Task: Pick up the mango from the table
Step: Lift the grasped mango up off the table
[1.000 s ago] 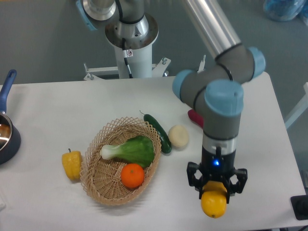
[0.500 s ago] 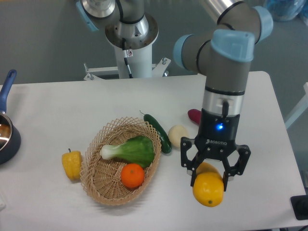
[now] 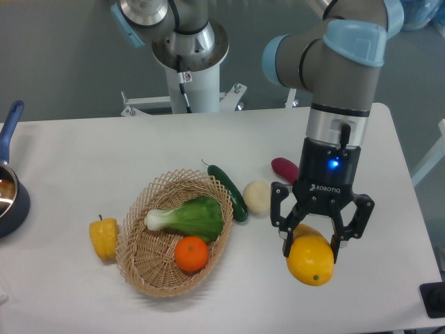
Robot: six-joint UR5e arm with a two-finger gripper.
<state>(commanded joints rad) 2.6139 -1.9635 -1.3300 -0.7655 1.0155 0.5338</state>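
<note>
One table, white, carries all else. Gripper near right front corner, fingers pinching mango. Mango hangs directly below jaws, apparently clear of surface; long axis tilts from upper left to lower right, one end showing behind fingers.

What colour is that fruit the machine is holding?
The mango is yellow shading to orange, seen in the fixed camera view.
</note>
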